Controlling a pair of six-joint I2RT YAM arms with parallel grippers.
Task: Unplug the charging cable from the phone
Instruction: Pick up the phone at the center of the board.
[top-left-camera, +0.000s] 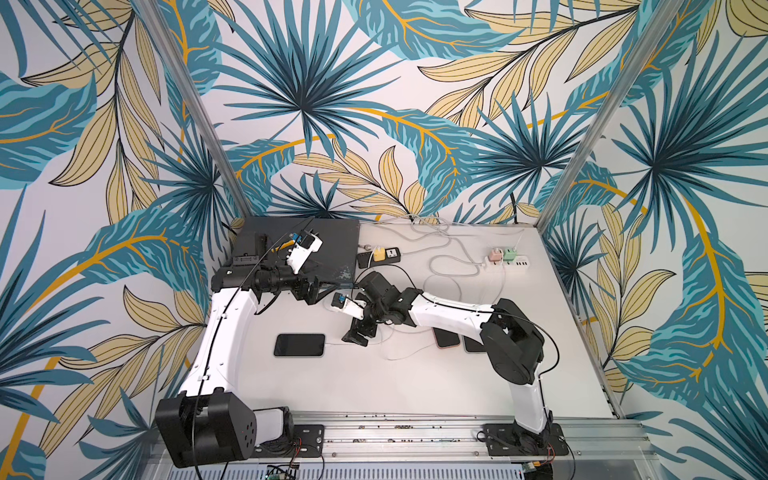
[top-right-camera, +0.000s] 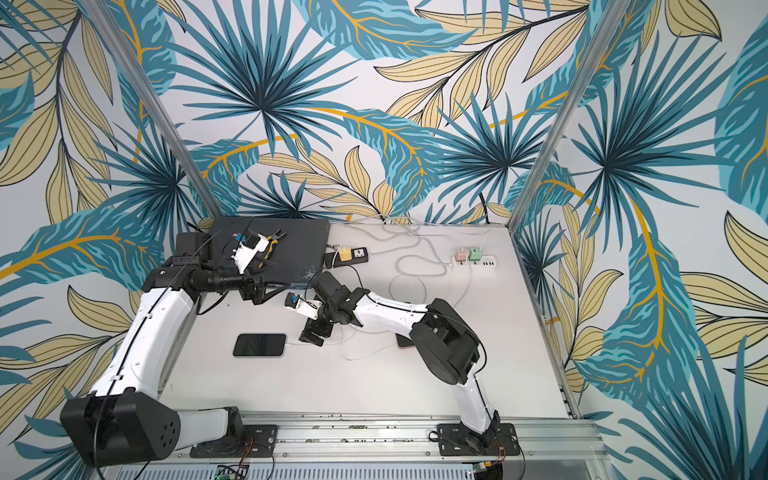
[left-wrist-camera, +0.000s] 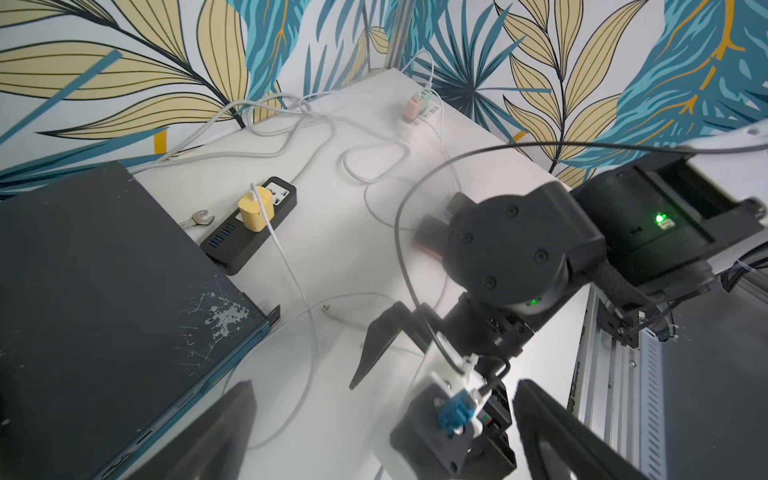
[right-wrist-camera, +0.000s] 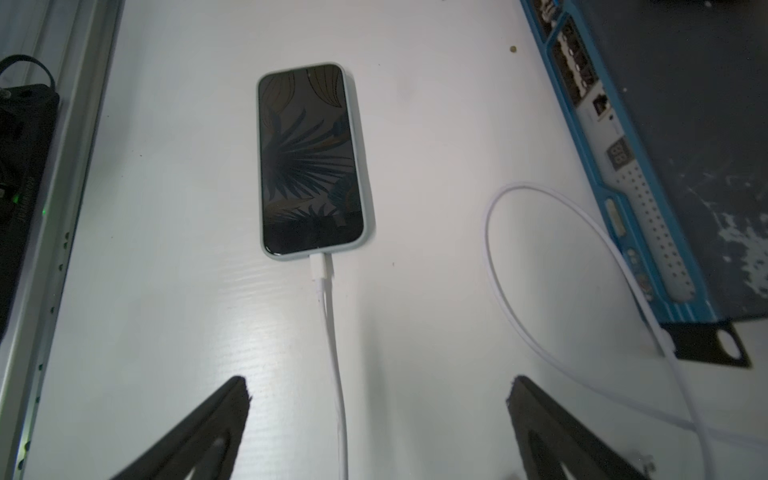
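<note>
White tabletop (top-left-camera: 374, 386) carries the work, and the right gripper (right-wrist-camera: 379, 390) hangs over it with its fingers spread wide and nothing between them but air. The phone (right-wrist-camera: 309, 162) lies flat, screen up, between the two arms and in front of the dark rack unit (top-left-camera: 328, 245), its port end facing that gripper. The charging cable (right-wrist-camera: 334, 353) runs from that end straight between the open fingers, so the approach looks lined up. The grip would best land on the stiff white plug (right-wrist-camera: 321, 266), not the soft cord, with a pull along the phone's length. The light phone may slide, so the left gripper (top-left-camera: 311, 291), also wide open and empty, near the rack unit's front edge, could pin it. A second white cable loop (right-wrist-camera: 519, 291) lies near and could snag.
</note>
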